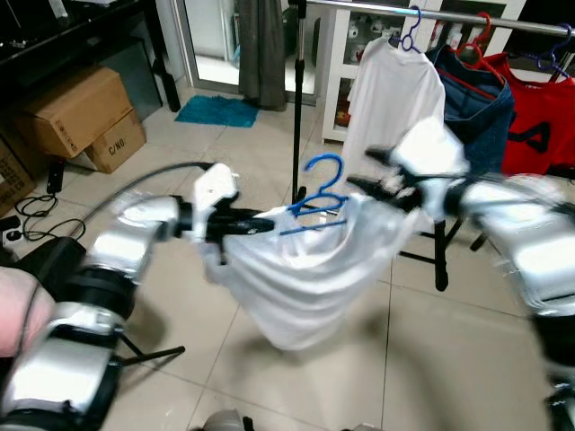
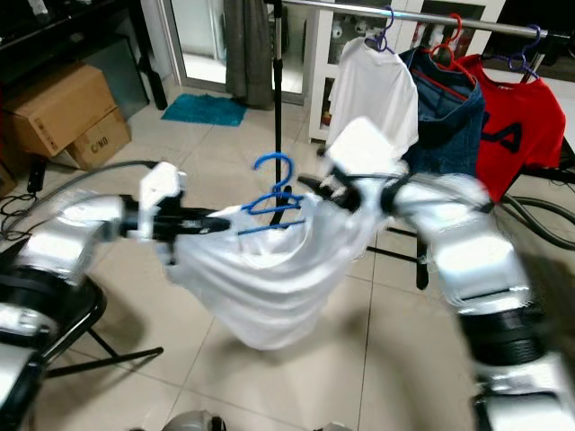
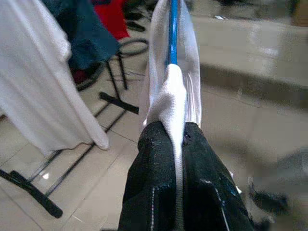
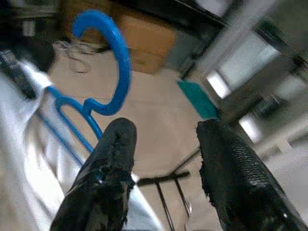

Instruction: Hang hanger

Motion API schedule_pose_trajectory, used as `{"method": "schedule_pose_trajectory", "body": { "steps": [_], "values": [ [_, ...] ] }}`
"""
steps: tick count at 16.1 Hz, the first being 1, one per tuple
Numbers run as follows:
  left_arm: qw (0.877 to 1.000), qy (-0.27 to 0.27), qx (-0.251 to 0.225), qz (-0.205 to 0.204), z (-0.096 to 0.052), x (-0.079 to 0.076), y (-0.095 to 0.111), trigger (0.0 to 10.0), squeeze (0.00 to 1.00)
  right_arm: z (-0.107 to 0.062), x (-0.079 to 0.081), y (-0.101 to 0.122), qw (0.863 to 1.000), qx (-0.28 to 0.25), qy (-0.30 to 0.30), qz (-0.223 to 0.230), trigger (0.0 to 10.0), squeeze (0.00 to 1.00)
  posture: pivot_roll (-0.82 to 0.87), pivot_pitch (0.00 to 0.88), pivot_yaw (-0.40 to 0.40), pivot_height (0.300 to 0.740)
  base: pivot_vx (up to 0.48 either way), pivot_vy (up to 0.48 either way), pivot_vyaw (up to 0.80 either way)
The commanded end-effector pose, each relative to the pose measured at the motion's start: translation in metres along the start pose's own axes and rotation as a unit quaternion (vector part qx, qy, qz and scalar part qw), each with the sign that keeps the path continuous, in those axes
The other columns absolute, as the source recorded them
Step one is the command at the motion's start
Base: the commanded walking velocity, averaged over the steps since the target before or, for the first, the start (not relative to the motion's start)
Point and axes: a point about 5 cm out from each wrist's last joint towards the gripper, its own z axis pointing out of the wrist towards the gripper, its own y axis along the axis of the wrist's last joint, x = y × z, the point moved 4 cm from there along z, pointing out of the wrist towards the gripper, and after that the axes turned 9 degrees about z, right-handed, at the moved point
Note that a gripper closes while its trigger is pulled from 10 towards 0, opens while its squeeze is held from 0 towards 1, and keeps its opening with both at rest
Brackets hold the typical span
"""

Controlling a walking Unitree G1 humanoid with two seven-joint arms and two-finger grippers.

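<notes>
**Hanger with white garment held by the left gripper alone, short of the rail**

While I watch through the head camera, the left gripper (image 1: pixel 254 224) sits in front of the robot at chest height, fingers pressed together on one end of the blue hanger (image 1: pixel 316 203) and the white garment (image 1: pixel 301 278) draped over it. My left wrist view confirms it: the two black fingers (image 3: pixel 154 183) pinch a fold of white cloth with the blue bar running up out of them.

Across from it, the right gripper (image 1: pixel 373 171) is at the hanger's other end, blurred. In the right wrist view its fingers (image 4: pixel 108 168) are spread, the blue hook (image 4: pixel 108 62) just beyond them; I see nothing between them. The garment sags in a deep loop between the two arms, above the tiled floor (image 1: pixel 449 359).

Behind the hanger stands the clothes rack: a black upright pole (image 1: pixel 297 99) and a rail (image 1: pixel 449 16) near the top edge. On the rail hang a white shirt (image 1: pixel 391 99), a dark blue garment (image 1: pixel 472 103) and a red shirt (image 1: pixel 539 117). Far left, cardboard boxes (image 1: pixel 81 117) sit on the floor; a teal mat (image 1: pixel 216 111) lies by the doorway.
</notes>
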Motion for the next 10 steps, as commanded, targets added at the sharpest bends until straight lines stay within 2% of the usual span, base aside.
{"method": "schedule_pose_trajectory", "body": {
  "steps": [1,2,4,5,7,10],
  "values": [
    [1.0,-0.018,0.0,0.015,-0.009,0.001,0.006,0.0,0.0,-0.007,0.01,0.005,0.999,-0.01,0.052,-0.008,10.0,0.92,-0.01,0.0,0.044,0.74,0.0,0.0,0.0],
    [0.999,-0.03,0.003,0.017,-0.018,0.001,0.006,0.0,0.0,-0.013,0.018,0.003,0.995,-0.005,0.096,-0.006,10.0,0.0,0.0,0.0,0.04,0.74,0.0,0.0,0.0],
    [0.998,-0.058,-0.003,0.024,-0.029,0.001,0.014,0.0,0.0,-0.018,0.036,-0.008,0.985,0.015,0.172,0.012,10.0,0.0,0.0,0.0,0.032,0.74,0.0,0.0,0.0],
    [0.997,-0.072,-0.005,0.038,-0.031,-0.001,0.018,0.0,0.0,-0.016,0.039,-0.014,0.983,0.023,0.183,0.015,10.0,0.0,0.0,0.0,0.029,0.74,0.0,0.0,0.0],
    [0.992,-0.103,-0.011,0.069,-0.03,-0.006,0.028,0.0,0.0,-0.005,0.035,-0.019,0.986,0.034,0.164,0.026,10.0,0.0,0.0,0.0,0.029,0.74,0.0,0.0,0.0],
    [0.989,-0.121,-0.01,0.09,-0.027,-0.01,0.032,0.0,0.0,-0.003,0.039,-0.018,0.983,0.036,0.175,0.04,10.0,0.0,0.0,0.0,0.029,0.74,0.0,0.0,0.0]
  ]
}}
